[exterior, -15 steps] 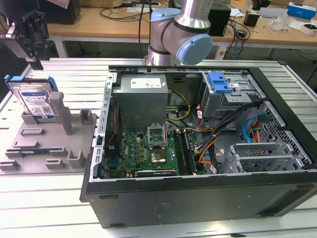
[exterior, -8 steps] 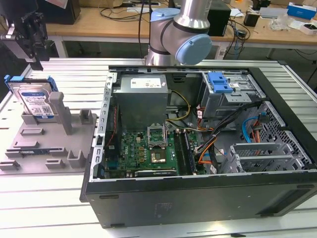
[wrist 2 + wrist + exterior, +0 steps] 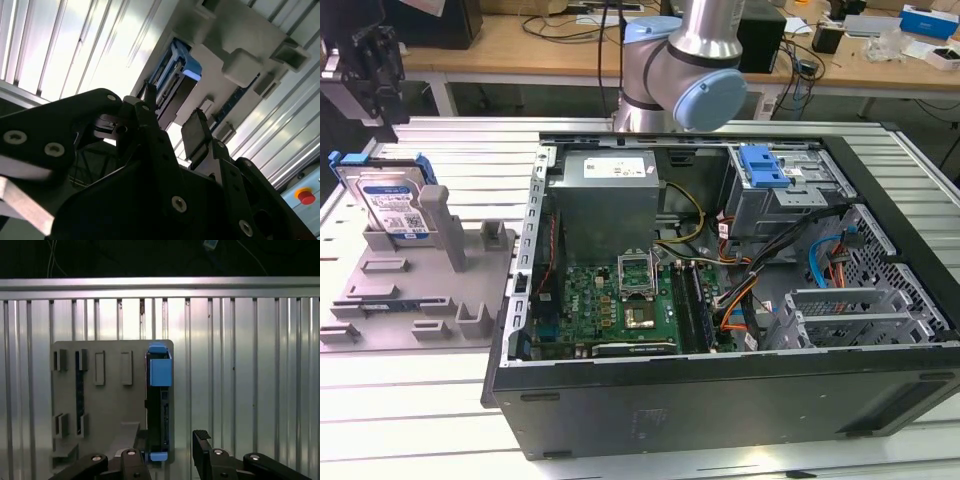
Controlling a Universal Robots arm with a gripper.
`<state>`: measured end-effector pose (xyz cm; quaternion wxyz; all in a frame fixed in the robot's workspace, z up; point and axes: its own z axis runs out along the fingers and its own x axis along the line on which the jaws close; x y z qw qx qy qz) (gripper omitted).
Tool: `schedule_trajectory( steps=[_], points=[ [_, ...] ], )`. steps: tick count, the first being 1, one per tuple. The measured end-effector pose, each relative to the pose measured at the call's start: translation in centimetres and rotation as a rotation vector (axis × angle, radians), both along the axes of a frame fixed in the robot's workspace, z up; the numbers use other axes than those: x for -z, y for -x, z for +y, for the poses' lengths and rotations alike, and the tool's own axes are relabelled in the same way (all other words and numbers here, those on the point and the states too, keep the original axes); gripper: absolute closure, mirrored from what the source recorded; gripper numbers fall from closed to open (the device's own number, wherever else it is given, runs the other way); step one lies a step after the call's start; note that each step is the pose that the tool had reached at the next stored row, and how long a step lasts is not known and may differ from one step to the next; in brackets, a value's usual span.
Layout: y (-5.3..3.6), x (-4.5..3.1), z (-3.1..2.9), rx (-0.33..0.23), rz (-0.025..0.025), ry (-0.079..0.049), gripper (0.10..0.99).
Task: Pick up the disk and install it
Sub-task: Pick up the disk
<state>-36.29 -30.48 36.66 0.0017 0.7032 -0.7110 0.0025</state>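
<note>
The disk (image 3: 392, 205) stands on edge in a slot of the grey fixture plate (image 3: 410, 300), directly beneath the end effector (image 3: 382, 105). Its silver face and white-and-blue label show in the exterior view. In the first wrist view the disk (image 3: 159, 410) appears edge-on, its blue carrier frame capped by a bright blue tab, lined up with the gap between the two black fingers (image 3: 201, 440). The end effector (image 3: 166, 445) is open, its fingers spread wide with nothing between them, and it hangs clear above the disk without touching it. The second wrist view shows the same spread fingers (image 3: 195, 127) with the disk (image 3: 192, 67) beyond them. Around the disk the fixture plate (image 3: 110, 405) carries several upright posts and empty slots, and it lies flat on the ribbed aluminium counter (image 3: 420, 400). Farther from the end effector, toward the exterior view's right, an opened computer case (image 3: 720, 400) lies on its side on the same counter, with its green motherboard (image 3: 610, 300), cable bundles and a blue latch piece (image 3: 763, 165) exposed. The arm (image 3: 690, 60) rises behind the case, and beyond it are wooden benches (image 3: 520, 45) strewn with cables.
</note>
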Motion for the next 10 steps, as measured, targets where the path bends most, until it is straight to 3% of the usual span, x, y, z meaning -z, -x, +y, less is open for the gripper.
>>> schedule_trajectory(
  steps=[4,10],
  points=[
    [1.31,0.19,0.00,0.000,0.0000,0.000,0.604],
    [2.61,0.47,0.00,0.000,0.0000,0.000,0.604]
  ],
)
